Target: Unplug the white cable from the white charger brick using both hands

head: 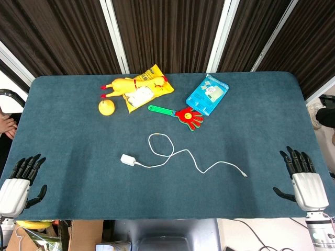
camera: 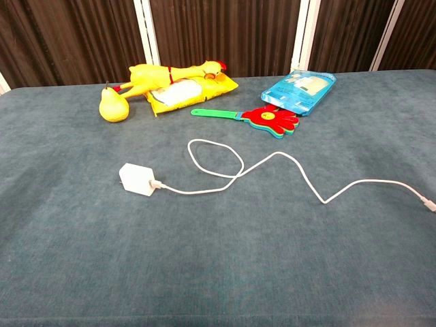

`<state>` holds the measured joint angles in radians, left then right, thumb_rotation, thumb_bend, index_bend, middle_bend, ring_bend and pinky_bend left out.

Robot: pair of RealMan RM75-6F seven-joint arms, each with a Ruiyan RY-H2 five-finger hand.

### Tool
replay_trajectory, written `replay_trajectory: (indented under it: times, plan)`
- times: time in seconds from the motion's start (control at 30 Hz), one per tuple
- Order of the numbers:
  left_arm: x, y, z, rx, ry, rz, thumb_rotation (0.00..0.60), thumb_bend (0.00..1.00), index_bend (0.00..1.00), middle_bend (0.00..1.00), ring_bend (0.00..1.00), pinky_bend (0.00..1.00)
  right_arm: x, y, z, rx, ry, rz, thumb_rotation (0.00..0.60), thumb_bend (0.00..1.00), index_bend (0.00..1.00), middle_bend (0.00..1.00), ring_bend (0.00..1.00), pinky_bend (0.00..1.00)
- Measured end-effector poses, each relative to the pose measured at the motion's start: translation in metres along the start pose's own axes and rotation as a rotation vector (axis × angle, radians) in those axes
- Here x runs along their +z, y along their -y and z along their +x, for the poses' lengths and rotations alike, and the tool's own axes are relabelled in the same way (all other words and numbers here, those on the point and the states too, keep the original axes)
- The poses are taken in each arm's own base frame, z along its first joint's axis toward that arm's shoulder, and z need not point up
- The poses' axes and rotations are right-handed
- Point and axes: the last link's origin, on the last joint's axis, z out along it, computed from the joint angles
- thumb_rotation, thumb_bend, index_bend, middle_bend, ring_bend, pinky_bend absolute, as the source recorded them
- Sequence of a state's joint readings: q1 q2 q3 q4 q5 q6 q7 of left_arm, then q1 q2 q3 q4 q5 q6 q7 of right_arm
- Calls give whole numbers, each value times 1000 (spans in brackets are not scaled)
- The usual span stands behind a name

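The left robot hand [head: 21,183] hovers over the near left corner of the worktop [head: 261,136], fingers spread apart and holding nothing. The right robot hand [head: 303,180] is held above the near right edge, fingers likewise spread and empty. Both show only in the head view, and both are well apart from the charger.

The charger brick [camera: 137,179] is a small white block with rounded corners, lying flat near the middle of the worktop, a little left of centre. The white cable [camera: 272,160] is plugged into its right side; the thin, smooth cord makes one loop behind the brick, then snakes off to the right, ending in a loose plug [camera: 427,202].

The worktop is covered in a dark teal, felt-like cloth. Along the far side lie a yellow rubber chicken [camera: 163,75] across a yellow snack bag [camera: 187,92], a yellow pear-shaped toy [camera: 112,105] just left of them, a plastic hand clapper [camera: 262,118] with a green handle and red palm, and a glossy blue packet [camera: 300,88]. All lie beyond the cable, none touching it.
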<state>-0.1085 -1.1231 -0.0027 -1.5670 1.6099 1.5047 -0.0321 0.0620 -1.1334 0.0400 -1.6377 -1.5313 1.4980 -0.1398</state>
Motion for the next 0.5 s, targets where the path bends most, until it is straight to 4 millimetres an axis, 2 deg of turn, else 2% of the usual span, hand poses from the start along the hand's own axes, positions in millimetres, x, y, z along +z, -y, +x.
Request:
replay_trajectory:
  times: [0.13,0.17,0.2,0.27,0.3,0.37,0.43,0.5]
  plan:
    - [2,-6,-2,-12,9,-23,600,466,0,0,0,42,-2,-1,1,1,-2,-4,600,119,0,0,0,0]
    - [3,-10,-4,-21,13,-36,600,467,0,0,3,62,-3,-1,1,1,-3,-2,600,119,0,0,0,0]
    - [5,-14,-7,-33,16,-49,600,468,0,0,30,122,-4,-1,2,4,-5,-2,600,119,0,0,0,0]
    - [9,-22,-13,-54,19,-72,600,468,0,0,179,334,-5,-2,3,9,-9,-2,600,118,0,0,0,0]
    - [12,-29,-19,-73,21,-98,600,468,0,0,328,494,-6,-4,4,10,-10,-2,600,118,0,0,0,0]
    - [19,-44,-28,-106,28,-147,600,468,3,0,551,703,-6,-4,4,11,-7,-2,600,119,0,0,0,0]
    - [30,-62,-40,-137,48,-206,600,468,22,15,694,824,-5,-5,3,12,-2,-5,600,118,0,0,0,0]
    - [42,-82,-51,-158,59,-256,600,468,51,49,795,905,-4,-6,2,9,1,-8,600,118,0,0,0,0]
